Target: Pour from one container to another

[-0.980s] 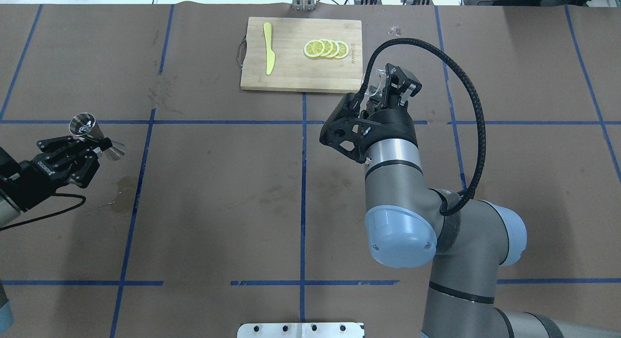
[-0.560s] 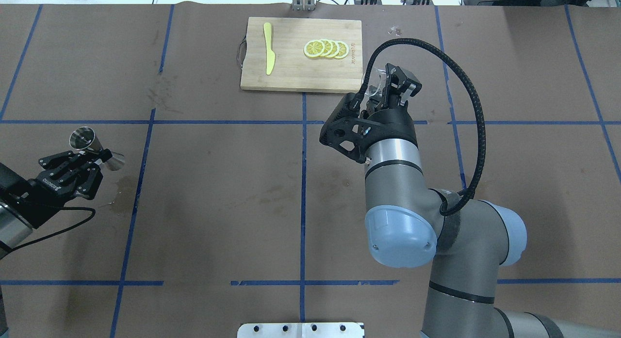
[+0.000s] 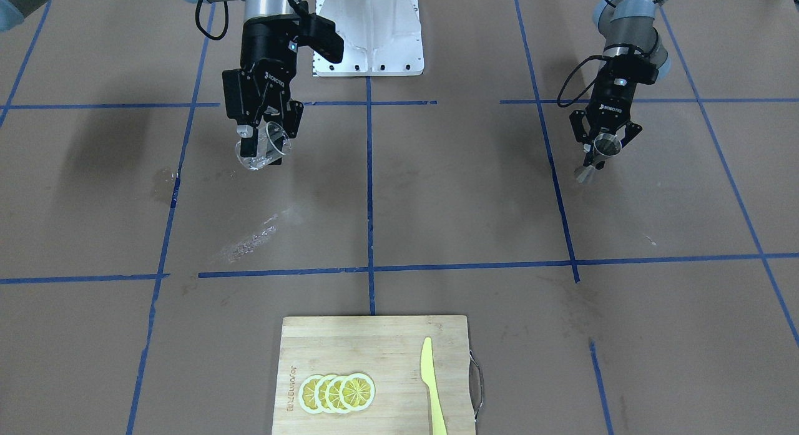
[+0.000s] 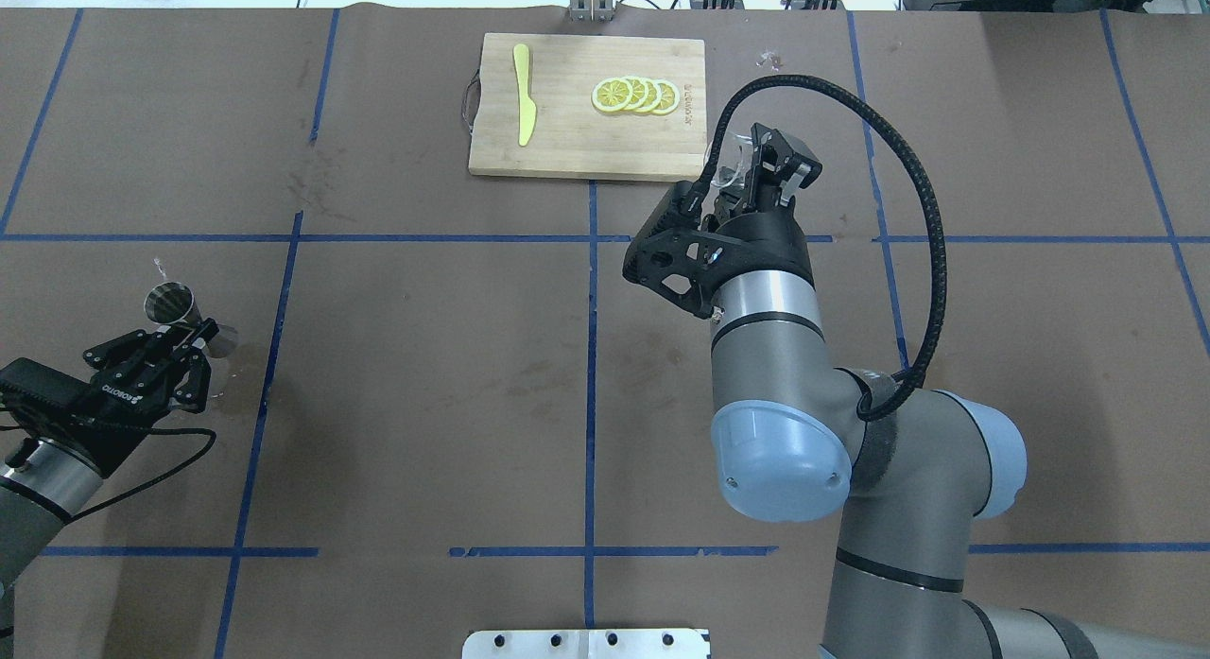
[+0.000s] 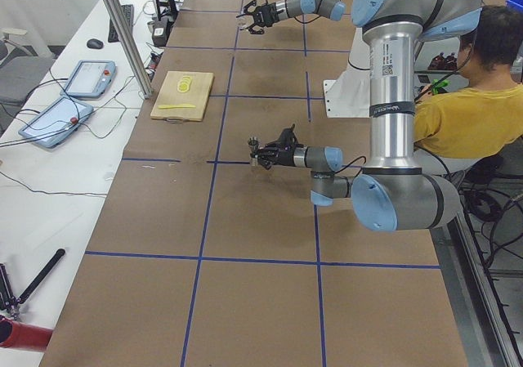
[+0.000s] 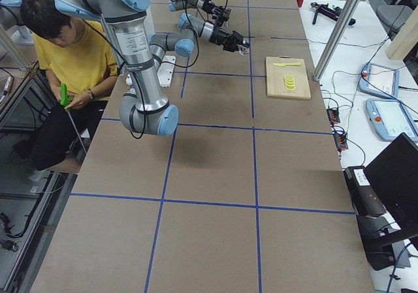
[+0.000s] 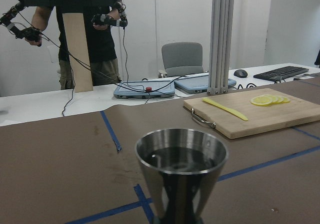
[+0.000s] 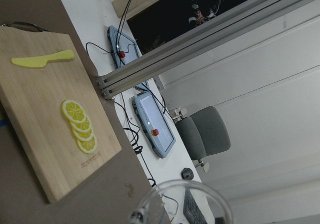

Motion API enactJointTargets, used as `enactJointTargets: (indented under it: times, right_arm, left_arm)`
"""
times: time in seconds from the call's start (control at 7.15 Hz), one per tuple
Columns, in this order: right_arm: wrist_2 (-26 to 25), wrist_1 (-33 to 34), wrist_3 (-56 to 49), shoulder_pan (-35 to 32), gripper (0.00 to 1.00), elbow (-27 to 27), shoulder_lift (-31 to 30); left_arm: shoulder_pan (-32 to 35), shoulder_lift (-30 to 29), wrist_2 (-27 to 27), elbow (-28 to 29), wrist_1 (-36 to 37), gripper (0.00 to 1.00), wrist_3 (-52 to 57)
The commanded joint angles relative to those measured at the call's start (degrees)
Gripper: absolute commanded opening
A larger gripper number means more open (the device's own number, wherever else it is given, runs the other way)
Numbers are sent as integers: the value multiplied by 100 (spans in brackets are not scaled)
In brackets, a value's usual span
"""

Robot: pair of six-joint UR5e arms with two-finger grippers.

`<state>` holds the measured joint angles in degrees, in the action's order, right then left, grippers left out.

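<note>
since the earlier overhead frame my left end effector (image 4: pixel 192 333) has drawn back toward my base and sunk lower, jigger with it; right arm has not shifted.

state now:
- left end effector pinching the steel jigger (image 4: pixel 172 305) at its narrow waist. jigger upright, low over the desk (image 4: pixel 425 375) on my left side; cannot tell whether its foot touches. wrist view shows what looks like liquid in the upper cone.
- right end effector (image 3: pixel 265 141) pinching the clear glass cup (image 3: pixel 262 155), held tilted above the desk, well apart from the jigger.
- wet streak (image 3: pixel 253 238) on the desk near the cup's side, darker stain (image 4: pixel 241 356) beside the jigger.

step in hand, my reading: carrying the filled jigger down and clear. doing it well means keeping the wrist level so the upper cone stays flat, easing down slowly, and not spreading the fingers until the foot sits square. the narrow waist gives little grip, so no twisting. the spills suggest how easily it slops.

counts: one jigger, one glass cup, one cutting board (image 4: pixel 567 139), one yellow knife (image 4: pixel 523 96), four lemon slices (image 4: pixel 635 95).
</note>
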<state>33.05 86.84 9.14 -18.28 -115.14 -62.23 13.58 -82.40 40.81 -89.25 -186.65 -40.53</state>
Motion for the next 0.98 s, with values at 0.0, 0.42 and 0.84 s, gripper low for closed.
enactJointTargets:
  times: [0.0,0.42,0.84]
  right_arm:
    - [0,0,0,0,0,0,0]
    - [0,0,0,0,0,-9,-27]
    - [0,0,0,9,0,-9,-35]
  left_arm:
    - [-127,-30,23,170,50,0,-786]
    - [-408,-48,-335,443,137,0,-1300]
    - [-567,-65,-705,417,129,0,-1274]
